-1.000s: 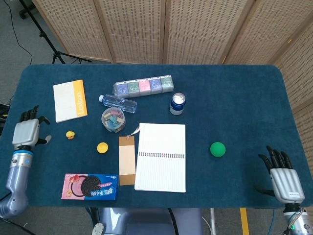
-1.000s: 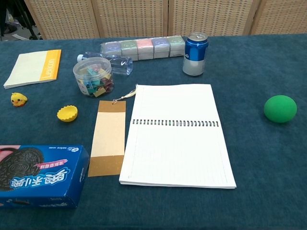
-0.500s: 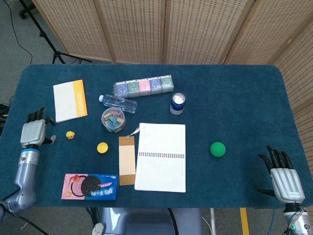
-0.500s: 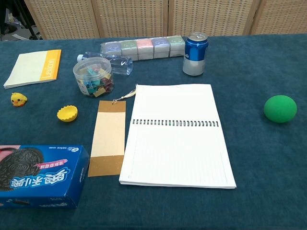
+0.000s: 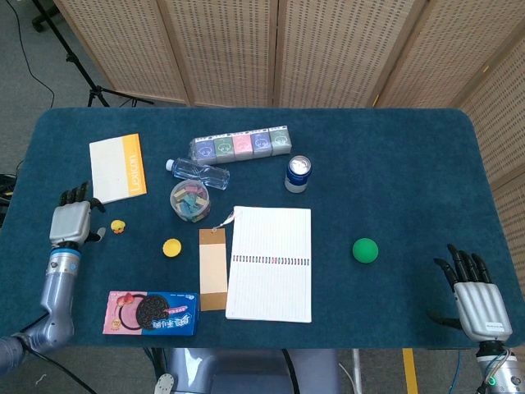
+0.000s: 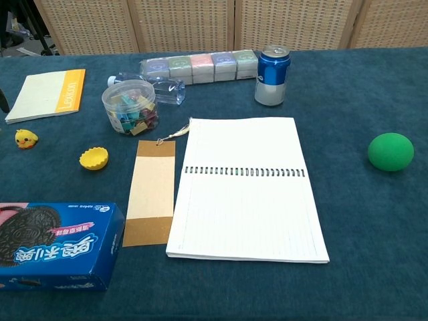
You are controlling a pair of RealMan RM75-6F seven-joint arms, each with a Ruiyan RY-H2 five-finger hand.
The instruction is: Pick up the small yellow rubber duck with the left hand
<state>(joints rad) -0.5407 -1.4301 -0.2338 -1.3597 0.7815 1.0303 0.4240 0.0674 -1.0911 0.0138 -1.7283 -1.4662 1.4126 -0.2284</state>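
Both hands (left (image 5: 70,222), right (image 5: 480,302)) fingers spread, empty, in head view, left fingertip also in chest view; duck (image 5: 118,226) beside left.

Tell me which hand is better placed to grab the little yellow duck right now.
The left hand. It sits open just beside the duck at the table's left edge, with nothing between them. The right hand is at the far right corner, beyond the notebook and green ball.

Silver hand (image 5: 70,222), black fingers
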